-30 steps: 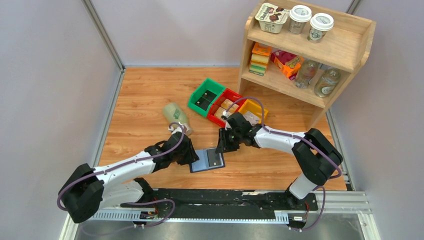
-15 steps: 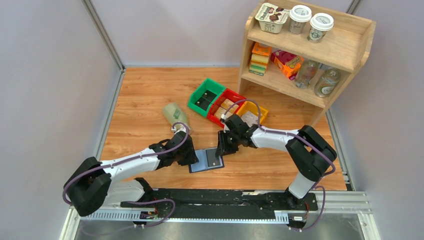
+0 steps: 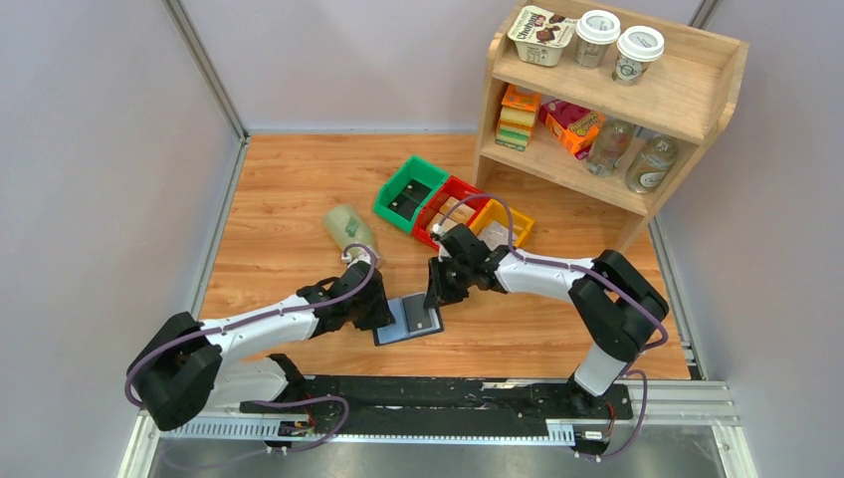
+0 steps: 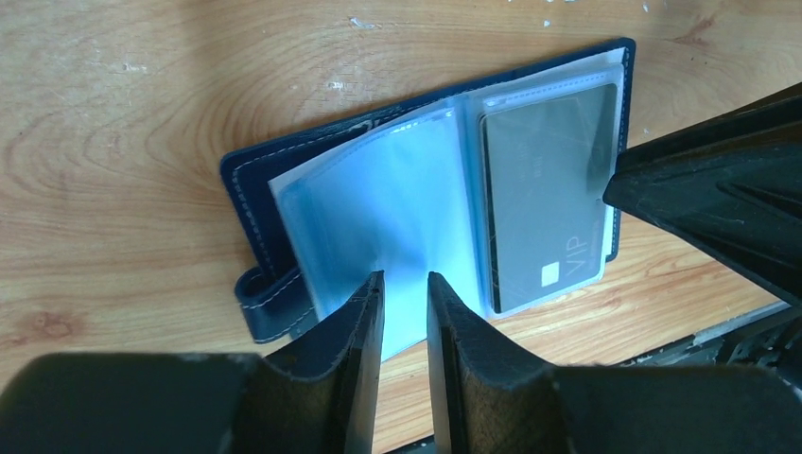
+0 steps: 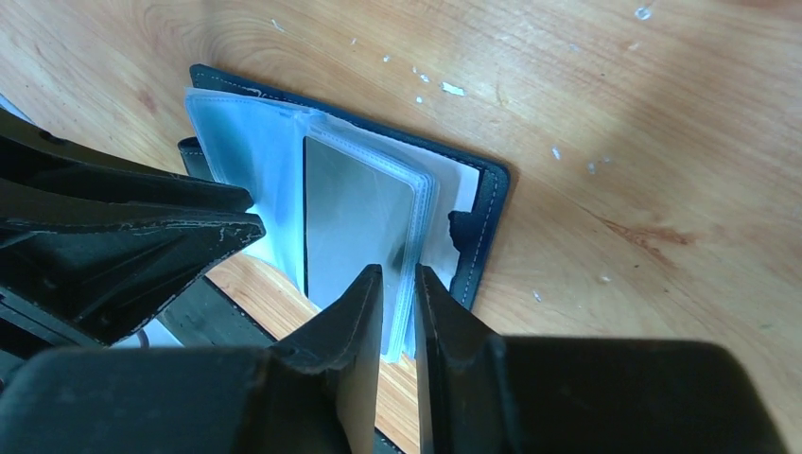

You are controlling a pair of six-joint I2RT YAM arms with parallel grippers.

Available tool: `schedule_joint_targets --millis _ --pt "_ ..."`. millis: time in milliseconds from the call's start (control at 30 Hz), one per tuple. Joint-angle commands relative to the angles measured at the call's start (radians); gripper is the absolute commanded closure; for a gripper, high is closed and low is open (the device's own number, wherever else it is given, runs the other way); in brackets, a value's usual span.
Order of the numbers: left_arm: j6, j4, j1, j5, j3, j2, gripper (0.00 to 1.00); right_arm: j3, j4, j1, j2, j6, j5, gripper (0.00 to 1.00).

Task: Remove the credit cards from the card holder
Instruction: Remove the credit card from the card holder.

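Note:
The navy card holder (image 3: 408, 321) lies open on the wooden table near the front edge. In the left wrist view its left sleeve (image 4: 378, 208) is pale blue and looks empty, and a dark grey credit card (image 4: 544, 208) marked VIP sits in the right sleeve. My left gripper (image 4: 405, 279) is nearly shut, with its tips on the left sleeve's near edge and the sleeve showing between them. My right gripper (image 5: 395, 274) is closed to a narrow gap around the edge of the sleeve stack (image 5: 409, 312), beside the grey card (image 5: 355, 218). In the top view the left gripper (image 3: 383, 311) and right gripper (image 3: 436, 291) flank the holder.
A green bin (image 3: 410, 192), a red bin (image 3: 448, 211) and a yellow bin (image 3: 503, 224) stand in a row behind the right gripper. A pale green bottle (image 3: 350, 231) lies behind the left arm. A wooden shelf (image 3: 617, 90) with cups and packets stands at the back right.
My right gripper has moved a little left and closer over the holder's right half. My left arm has shifted slightly forward. The holder has barely moved.

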Motion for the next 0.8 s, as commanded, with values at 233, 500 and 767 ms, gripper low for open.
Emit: schedule_joint_targets --millis 233,500,767 --pt "-0.021 0.093 -0.003 0.021 -0.063 -0.043 0.71 0.056 0.002 0.059 0.075 -0.011 -0.005 0.92" --pt "-0.064 0.101 -0.003 0.010 -0.101 -0.089 0.73 0.065 0.036 0.065 0.037 0.029 -0.084 1.00" --pt "-0.034 -0.118 -0.003 -0.114 -0.045 -0.244 0.67 0.056 0.038 0.065 0.020 0.049 -0.042 0.95"
